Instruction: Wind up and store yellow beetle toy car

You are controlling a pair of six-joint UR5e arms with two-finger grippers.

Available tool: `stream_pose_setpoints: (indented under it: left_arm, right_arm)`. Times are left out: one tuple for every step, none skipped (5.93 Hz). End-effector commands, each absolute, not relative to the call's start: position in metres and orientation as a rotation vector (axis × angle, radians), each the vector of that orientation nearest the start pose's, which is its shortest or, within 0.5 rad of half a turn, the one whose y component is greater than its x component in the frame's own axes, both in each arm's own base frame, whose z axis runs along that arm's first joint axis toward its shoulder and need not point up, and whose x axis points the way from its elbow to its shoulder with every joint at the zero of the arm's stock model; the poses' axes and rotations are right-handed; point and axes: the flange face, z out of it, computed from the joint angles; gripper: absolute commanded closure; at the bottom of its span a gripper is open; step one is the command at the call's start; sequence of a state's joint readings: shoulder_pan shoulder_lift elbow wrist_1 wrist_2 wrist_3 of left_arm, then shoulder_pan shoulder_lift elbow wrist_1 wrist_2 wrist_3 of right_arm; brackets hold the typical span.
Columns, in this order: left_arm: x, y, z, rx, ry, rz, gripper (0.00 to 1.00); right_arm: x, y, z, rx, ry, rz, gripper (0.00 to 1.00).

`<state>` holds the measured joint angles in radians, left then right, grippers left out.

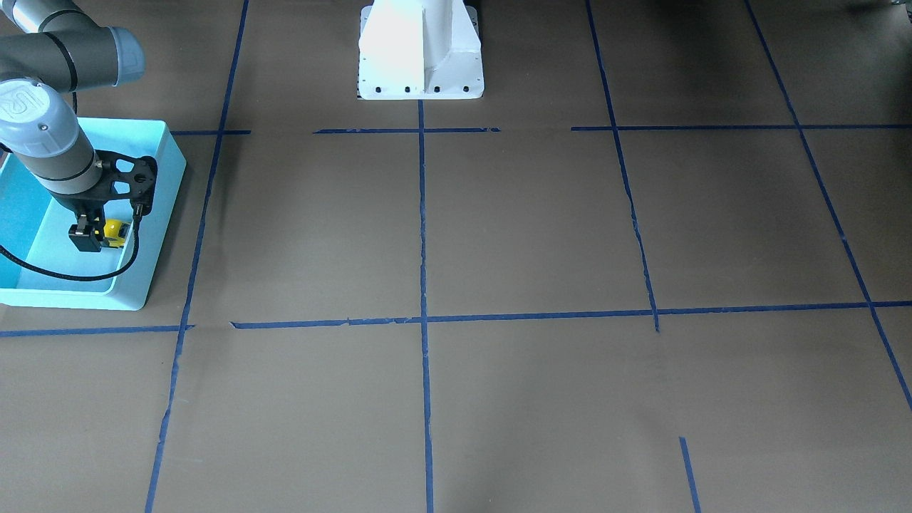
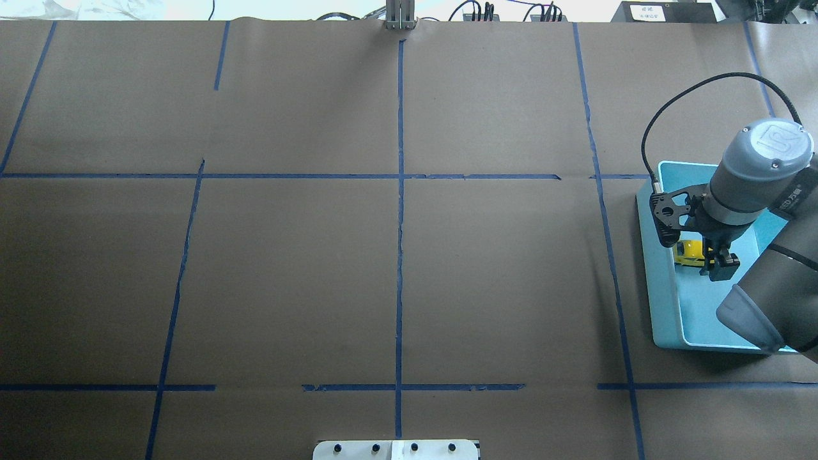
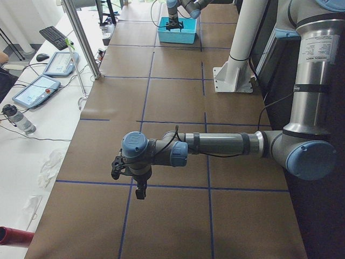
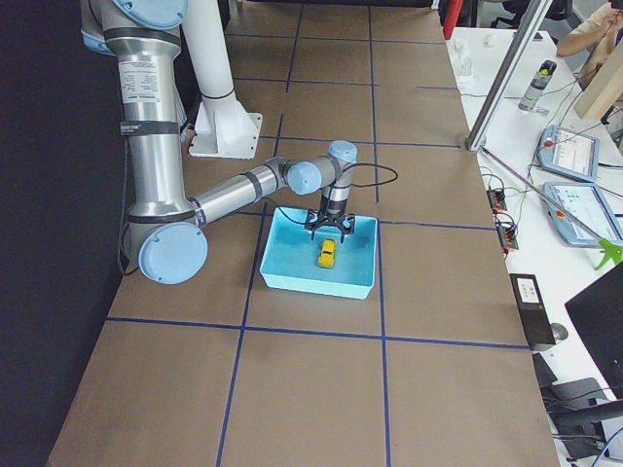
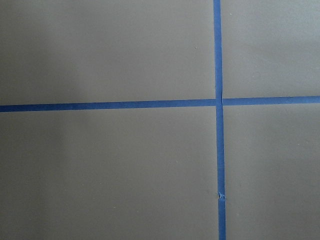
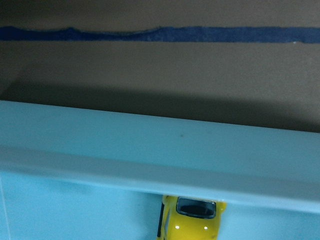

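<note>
The yellow beetle toy car (image 1: 114, 229) lies on the floor of the turquoise bin (image 1: 167, 164), near its inner wall. It also shows in the overhead view (image 2: 689, 251), the right side view (image 4: 327, 254) and the right wrist view (image 6: 192, 222). My right gripper (image 1: 87, 239) hangs over the bin just beside and above the car. Its fingers look spread and hold nothing. My left gripper (image 3: 140, 191) hovers over bare brown table at the other end. It shows only in the left side view, empty, and I cannot tell whether it is open or closed.
The white robot base (image 1: 420, 50) stands at the table's robot-side edge. Blue tape lines (image 5: 217, 102) grid the brown paper table. The bin (image 2: 645, 243) sits at the table's right end. Tablets and a bottle lie on the side desk (image 3: 38, 89).
</note>
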<state>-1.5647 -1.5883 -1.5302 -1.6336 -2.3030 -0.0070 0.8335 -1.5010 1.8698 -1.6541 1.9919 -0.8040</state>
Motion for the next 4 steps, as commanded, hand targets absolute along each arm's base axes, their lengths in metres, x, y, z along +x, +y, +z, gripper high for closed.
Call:
stream_pose_setpoints:
  left_arm:
    - [-0.064,-0.502,0.666,0.034,0.733,0.015,0.01]
    - [-0.064,-0.502,0.666,0.036,0.733,0.017,0.0]
    - [-0.064,-0.505,0.66,0.072,0.733,0.028,0.0]
    - [-0.059,-0.51,0.641,0.099,0.779,0.039,0.0]
  right_arm:
    - [-0.224,-0.462,0.485,0.377,-0.528,-1.445,0.0]
    - [-0.166,-0.478,0.494,0.36,-0.519,-1.322,0.0]
    - [-0.113,-0.491,0.498,0.364,-0.498,-1.213,0.0]
    - [-0.037,-0.483,0.529,0.323,-0.508,-1.051,0.0]
